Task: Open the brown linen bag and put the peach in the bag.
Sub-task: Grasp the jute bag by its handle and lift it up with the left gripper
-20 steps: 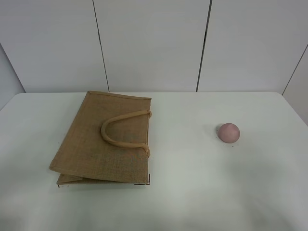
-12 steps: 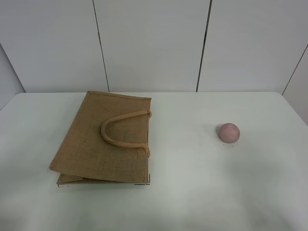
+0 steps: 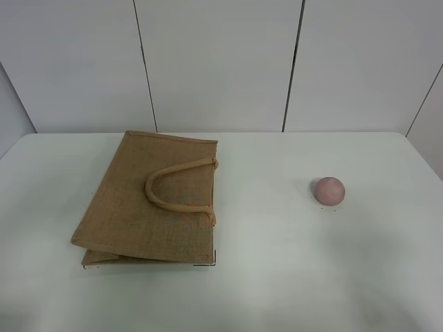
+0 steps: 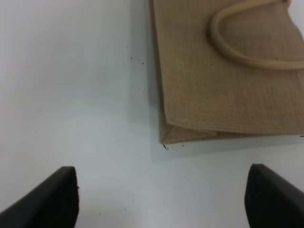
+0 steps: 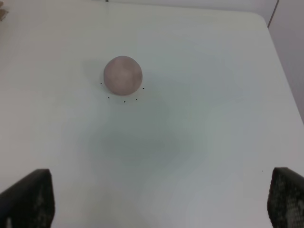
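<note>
Exterior high: white table [image 3: 277, 277], pale panelled wall [image 3: 214, 62] behind; left tool [image 4: 161, 192] and right tool [image 5: 159, 194] wide open, empty.

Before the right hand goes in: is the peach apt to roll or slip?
The peach is round and lies free on the smooth table, so a side nudge would probably roll it. Its matte skin likely won't slip much.

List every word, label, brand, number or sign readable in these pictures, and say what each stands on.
No readable text in any view.
The brown linen bag: plain weave, no print or tag visible.
The peach: no sticker.
The table and wall panels: unmarked; the tiny dark specks beside the peach are dots, not characters.
</note>
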{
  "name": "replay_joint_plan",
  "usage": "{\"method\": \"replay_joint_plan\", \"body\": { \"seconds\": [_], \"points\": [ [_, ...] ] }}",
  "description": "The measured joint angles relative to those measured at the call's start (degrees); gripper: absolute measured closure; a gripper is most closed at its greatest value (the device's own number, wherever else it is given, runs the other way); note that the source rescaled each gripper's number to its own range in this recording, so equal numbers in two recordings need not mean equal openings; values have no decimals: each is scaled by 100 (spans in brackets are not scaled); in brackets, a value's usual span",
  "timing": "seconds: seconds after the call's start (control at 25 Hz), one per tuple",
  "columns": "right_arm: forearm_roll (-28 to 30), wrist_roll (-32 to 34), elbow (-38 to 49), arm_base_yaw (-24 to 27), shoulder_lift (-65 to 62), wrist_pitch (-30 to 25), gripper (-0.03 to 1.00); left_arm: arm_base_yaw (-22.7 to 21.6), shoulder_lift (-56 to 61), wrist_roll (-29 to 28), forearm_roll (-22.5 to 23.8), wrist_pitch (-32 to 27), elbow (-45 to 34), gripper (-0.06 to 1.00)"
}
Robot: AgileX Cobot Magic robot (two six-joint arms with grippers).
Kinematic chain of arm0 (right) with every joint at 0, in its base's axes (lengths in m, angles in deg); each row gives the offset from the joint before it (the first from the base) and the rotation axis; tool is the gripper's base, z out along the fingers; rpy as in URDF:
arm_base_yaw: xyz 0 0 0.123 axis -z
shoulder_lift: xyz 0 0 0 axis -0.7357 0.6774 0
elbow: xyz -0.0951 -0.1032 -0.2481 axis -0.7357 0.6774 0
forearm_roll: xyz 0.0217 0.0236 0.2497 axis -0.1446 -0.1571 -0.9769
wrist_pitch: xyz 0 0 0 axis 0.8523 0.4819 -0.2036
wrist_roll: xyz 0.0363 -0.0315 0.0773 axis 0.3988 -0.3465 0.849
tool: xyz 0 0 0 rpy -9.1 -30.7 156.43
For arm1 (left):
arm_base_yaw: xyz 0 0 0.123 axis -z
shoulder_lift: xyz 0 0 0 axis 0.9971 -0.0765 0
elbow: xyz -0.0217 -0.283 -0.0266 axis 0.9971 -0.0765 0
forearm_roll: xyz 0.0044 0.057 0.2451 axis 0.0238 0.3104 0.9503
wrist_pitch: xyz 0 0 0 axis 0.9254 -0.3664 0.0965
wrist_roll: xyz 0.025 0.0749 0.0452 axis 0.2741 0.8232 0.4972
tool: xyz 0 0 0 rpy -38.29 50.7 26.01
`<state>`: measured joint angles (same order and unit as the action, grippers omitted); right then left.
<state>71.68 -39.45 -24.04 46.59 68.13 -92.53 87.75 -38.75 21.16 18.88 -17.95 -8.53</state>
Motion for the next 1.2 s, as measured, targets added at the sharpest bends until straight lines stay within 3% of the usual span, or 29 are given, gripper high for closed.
{"method": "replay_joint_plan", "body": {
  "seconds": [0.52, 0.72, 0.92, 1.2],
  "points": [
    [0, 0, 0, 0, 0, 0, -3, 0, -5413, 97, -83, -22, 3097, -6],
    [0, 0, 0, 0, 0, 0, -3, 30, -6988, 97, -390, 7, 4066, -6],
    [0, 0, 0, 0, 0, 0, -3, 392, -8134, 72, -469, 65, 4570, -6],
    [0, 0, 0, 0, 0, 0, -3, 911, -9097, -231, -685, 420, 4679, -6]
  ]
}}
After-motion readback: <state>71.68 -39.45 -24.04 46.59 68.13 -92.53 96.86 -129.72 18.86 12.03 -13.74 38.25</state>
